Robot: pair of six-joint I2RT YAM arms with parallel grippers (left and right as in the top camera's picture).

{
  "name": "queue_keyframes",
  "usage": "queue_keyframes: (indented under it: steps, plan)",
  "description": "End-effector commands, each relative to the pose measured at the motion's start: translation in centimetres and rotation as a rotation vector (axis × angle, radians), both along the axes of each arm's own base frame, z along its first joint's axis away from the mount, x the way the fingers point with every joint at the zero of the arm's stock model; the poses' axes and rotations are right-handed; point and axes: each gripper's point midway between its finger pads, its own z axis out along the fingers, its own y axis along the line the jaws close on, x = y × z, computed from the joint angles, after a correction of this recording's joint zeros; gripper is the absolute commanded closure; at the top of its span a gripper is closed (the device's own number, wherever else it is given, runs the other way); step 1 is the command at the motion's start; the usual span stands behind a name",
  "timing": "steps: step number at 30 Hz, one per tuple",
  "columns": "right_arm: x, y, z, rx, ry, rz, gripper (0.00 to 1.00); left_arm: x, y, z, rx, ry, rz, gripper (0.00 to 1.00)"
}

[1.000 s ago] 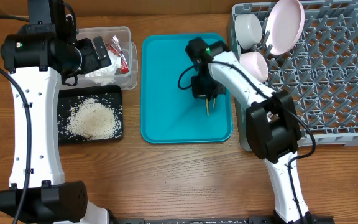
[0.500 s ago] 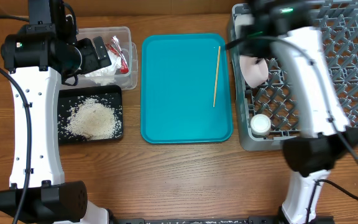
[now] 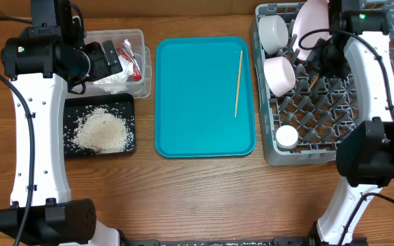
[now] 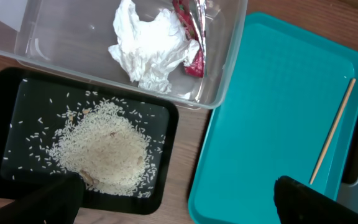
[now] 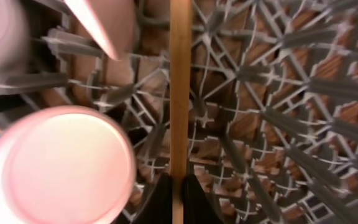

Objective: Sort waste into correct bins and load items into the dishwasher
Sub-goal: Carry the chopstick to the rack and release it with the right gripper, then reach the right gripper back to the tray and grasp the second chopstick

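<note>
My right gripper [image 5: 179,198] is shut on a wooden chopstick [image 5: 179,93] and holds it over the grey dish rack [image 5: 278,93], beside a white bowl [image 5: 61,162]. Overhead, this gripper [image 3: 318,67] hangs above the rack [image 3: 375,102], near a plate [image 3: 314,26], two bowls [image 3: 273,31] [image 3: 280,74] and a small cup [image 3: 286,137]. The second chopstick [image 3: 238,83] lies on the teal tray [image 3: 197,123]. My left gripper [image 4: 173,208] is open and empty, above the clear tub. Tissue [image 4: 151,50] and wrapper [image 4: 191,37] lie in the clear tub [image 4: 222,68].
The teal tray [image 4: 272,93] sits between the bins and the rack, holding only the chopstick [image 4: 333,130]. The clear tub [image 3: 141,41] and black tray [image 3: 70,102] stand at the left. The left arm hangs over the tub.
My right gripper picked one chopstick off the teal tray and carried it right and back over the dish rack. The left arm has not moved.
</note>
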Motion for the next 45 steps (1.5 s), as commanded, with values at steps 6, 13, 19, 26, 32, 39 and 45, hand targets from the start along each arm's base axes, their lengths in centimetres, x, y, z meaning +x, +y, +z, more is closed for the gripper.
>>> queue_keyframes:
  steps: [6,13,19,26,32,39,45]
  plan:
    - [0.3,1.1,0.0,0.029,-0.012,0.091,0.59,0.1,-0.1,0.2,0.005,-0.008,0.007,0.0]
    - [0.6,5.1,2.9,0.115,-0.079,0.209,0.57,0.1,-0.1,0.2,0.005,-0.008,0.007,0.0]
    - [0.9,12.8,5.2,0.109,-0.173,0.382,0.48,0.1,-0.1,0.2,0.005,-0.008,0.007,0.0]
    - [0.2,20.0,1.2,0.008,-0.123,0.518,0.41,0.1,-0.1,0.2,0.005,-0.008,0.007,0.0]
    - [-0.1,21.5,-4.7,-0.001,-0.014,0.531,0.54,0.1,-0.1,0.2,0.005,-0.008,0.007,0.0]
    - [-0.1,21.5,-9.7,-0.013,0.077,0.534,0.55,0.1,-0.1,0.2,0.005,-0.008,0.007,0.0]
    - [-0.1,21.0,-12.3,-0.029,0.12,0.53,0.55,0.1,-0.1,0.2,0.005,-0.008,0.006,0.0]
